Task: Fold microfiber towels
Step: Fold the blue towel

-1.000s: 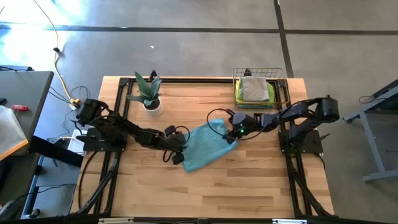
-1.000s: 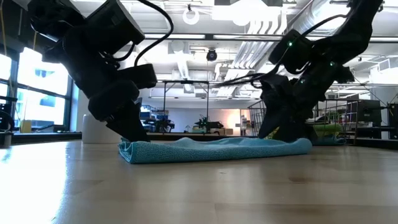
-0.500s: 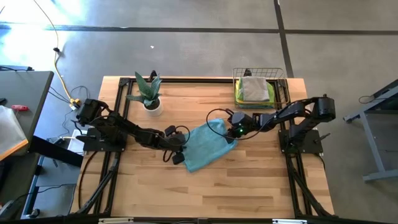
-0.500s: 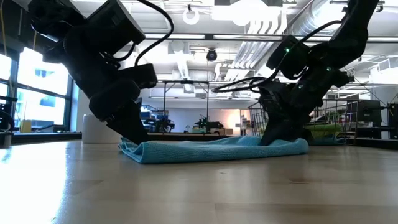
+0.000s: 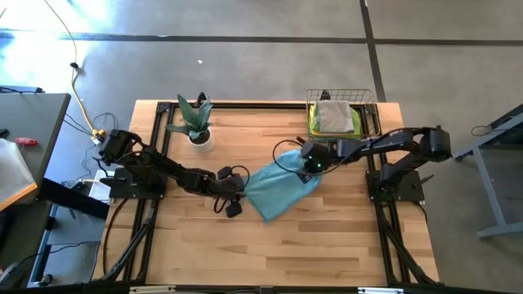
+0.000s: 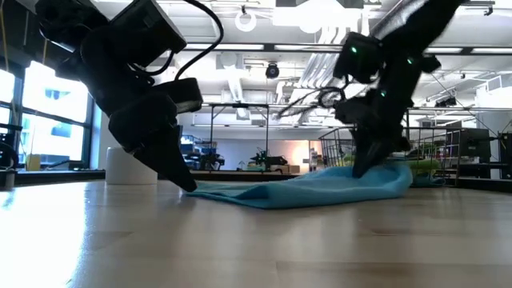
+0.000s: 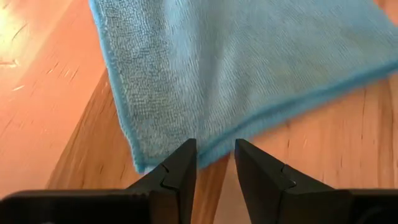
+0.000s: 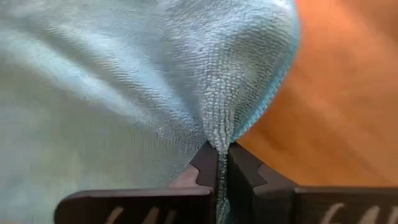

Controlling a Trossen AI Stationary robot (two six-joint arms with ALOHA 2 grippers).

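Teal-blue microfiber towel [image 5: 279, 189] lay mid-counter [image 5: 343, 237], soft and limp. Right tool [image 8: 217, 163] was clenched on a pinched fold; left tool [image 7: 214, 163] stood released at its corner, likely the best hold.

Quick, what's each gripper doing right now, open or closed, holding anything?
Left gripper: open, empty, at the teal towel's corner.
Right gripper: closed, pinching the towel's edge.

Two dark jointed arms, looping black cables, small green lights, blunt black wedge-shaped fingers [image 7: 177, 177]
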